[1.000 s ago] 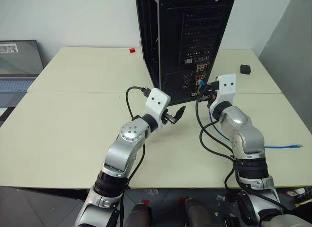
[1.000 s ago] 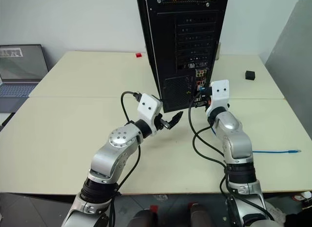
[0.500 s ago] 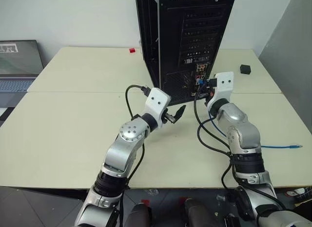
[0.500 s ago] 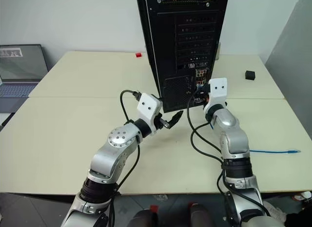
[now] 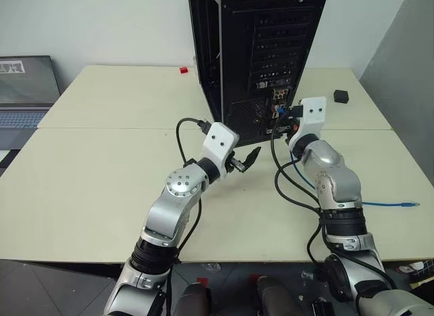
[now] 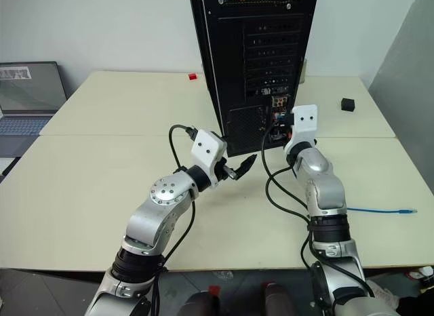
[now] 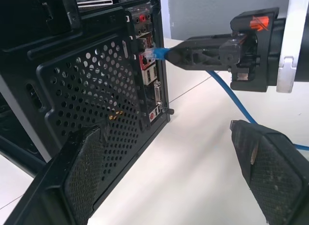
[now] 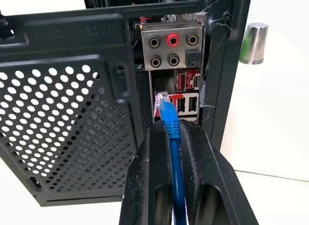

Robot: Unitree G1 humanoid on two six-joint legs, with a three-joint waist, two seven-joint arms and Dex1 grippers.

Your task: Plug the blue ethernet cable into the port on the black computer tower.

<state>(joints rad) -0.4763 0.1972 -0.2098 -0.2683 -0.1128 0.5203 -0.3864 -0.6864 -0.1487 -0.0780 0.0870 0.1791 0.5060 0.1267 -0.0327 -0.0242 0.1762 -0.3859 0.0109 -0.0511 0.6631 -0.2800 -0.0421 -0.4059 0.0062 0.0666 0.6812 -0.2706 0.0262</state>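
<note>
The black computer tower (image 5: 258,51) stands upright at the table's far middle, its rear panel facing me. My right gripper (image 8: 169,126) is shut on the blue ethernet cable (image 8: 173,133) just behind its clear plug (image 8: 163,100). It holds the cable level against the rear panel. The plug tip sits at a port (image 7: 145,58) below the audio jacks; how deep it sits I cannot tell. The rest of the cable trails over the table to the right (image 5: 386,205). My left gripper (image 5: 249,156) hovers open and empty, left of the right one, near the tower's lower vent grille (image 7: 96,99).
A grey laptop (image 5: 24,89) sits at the far left. A small black box (image 5: 341,95) and a tiny red piece (image 5: 184,70) lie on the beige table (image 5: 102,173). A silver cylinder (image 8: 254,36) stands behind the tower. Black arm cables (image 5: 288,187) loop beside my right forearm.
My right forearm has eased slightly toward the tower, with the plug still at the rear panel. The left arm has not moved.
</note>
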